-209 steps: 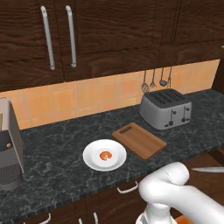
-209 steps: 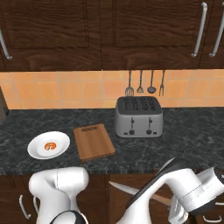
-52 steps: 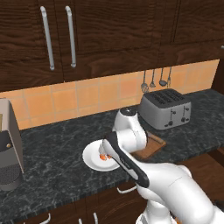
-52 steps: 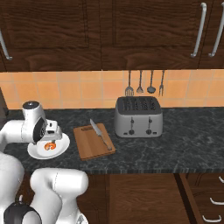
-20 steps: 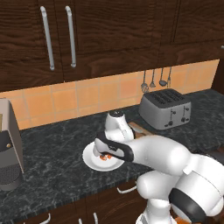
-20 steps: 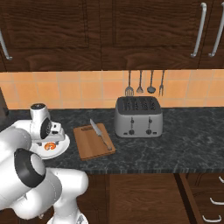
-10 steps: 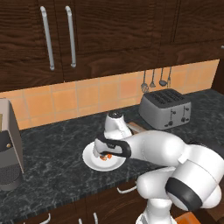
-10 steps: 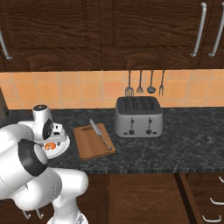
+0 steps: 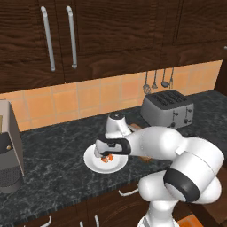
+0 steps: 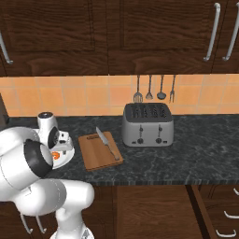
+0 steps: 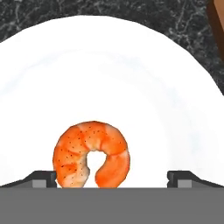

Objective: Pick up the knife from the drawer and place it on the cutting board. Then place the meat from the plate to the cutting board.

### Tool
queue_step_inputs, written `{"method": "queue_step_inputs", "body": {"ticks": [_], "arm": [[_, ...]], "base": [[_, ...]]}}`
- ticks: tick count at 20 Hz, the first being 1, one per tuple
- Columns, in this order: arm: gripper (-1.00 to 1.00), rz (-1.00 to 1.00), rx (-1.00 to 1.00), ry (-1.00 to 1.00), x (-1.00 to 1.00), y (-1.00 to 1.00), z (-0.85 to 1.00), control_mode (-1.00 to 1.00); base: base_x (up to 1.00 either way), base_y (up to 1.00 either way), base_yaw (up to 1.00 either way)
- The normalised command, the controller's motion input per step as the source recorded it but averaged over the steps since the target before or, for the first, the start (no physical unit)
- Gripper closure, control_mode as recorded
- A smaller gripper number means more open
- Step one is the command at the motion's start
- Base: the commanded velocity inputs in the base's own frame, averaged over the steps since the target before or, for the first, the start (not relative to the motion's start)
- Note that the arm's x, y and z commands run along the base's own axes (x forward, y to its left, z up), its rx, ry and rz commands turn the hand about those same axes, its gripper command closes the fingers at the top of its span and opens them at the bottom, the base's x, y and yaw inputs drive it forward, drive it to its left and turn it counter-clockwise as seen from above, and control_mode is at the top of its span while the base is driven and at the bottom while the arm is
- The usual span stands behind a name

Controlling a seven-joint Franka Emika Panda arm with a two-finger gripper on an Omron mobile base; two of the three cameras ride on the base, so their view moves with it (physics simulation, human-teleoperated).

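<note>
Kitchen counter seen from 2 base cameras and the hand camera. At far left of the left base view a grey appliance (image 9: 9, 155) stands on the dark speckled counter (image 9: 53, 164). Next to the right lies the plate (image 9: 95, 165), round and white, with the meat (image 9: 107, 158) on it, a small orange-red curl; the arm (image 9: 164, 146) bends down over the plate and its gripper (image 9: 105, 155) sits low, just above the meat. In the hand view the meat (image 11: 91, 154) lies on the plate (image 11: 109, 70) between the 2 dark fingertips (image 11: 43, 178), which stand spread to their full width at either side, the left one just beside the meat and the right one well apart from it; the pincer grasps nothing. Further right, in the right base view, the cutting board (image 10: 93, 156) lies flat beside the plate (image 10: 66, 153), and the knife (image 10: 107, 143) rests on the board, lying at a slant with its far end reaching past the board's far edge. Right of the board stands a silver toaster (image 10: 147, 124), and above it 4 dark utensils (image 10: 149, 88) hang against the orange tile wall (image 10: 84, 95). Dark wooden cabinets (image 10: 116, 28) with bar handles run along the top.
</note>
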Motion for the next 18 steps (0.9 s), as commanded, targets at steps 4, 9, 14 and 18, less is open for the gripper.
{"method": "queue_step_inputs", "body": {"ticks": [4,9,14,18], "arm": [[-1.00,0.00,0.00,0.00,0.00,0.00,-0.16,-1.00],[-1.00,0.00,0.00,0.00,0.02,0.00,-0.23,-1.00],[-1.00,0.00,0.00,-0.03,0.13,0.00,-0.03,-1.00],[-1.00,0.00,0.00,-0.01,0.12,0.00,-0.14,-1.00]], "base": [[0.00,0.00,0.00],[0.00,0.00,0.00],[0.00,0.00,0.00],[0.00,0.00,0.00]]}}
